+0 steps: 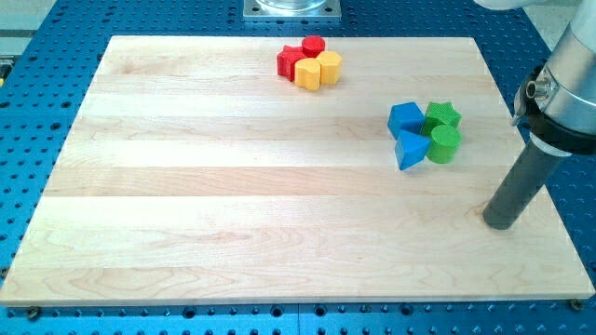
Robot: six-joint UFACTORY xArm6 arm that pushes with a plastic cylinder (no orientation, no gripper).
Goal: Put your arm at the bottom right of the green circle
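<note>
The green circle (445, 144) is a short green cylinder on the wooden board (233, 205), at the view's right. It touches a green star (441, 115) above it and a blue triangle (410, 149) to its left. A blue cube (406, 118) sits at the upper left of this cluster. My tip (500, 223) rests on the board below and to the right of the green circle, clearly apart from it, about a block and a half away.
A second cluster lies near the view's top centre: a red star (291, 61), a red circle (313, 46), a yellow heart (307, 75) and a yellow hexagon (329, 66). The board's right edge (549, 195) runs close to my tip.
</note>
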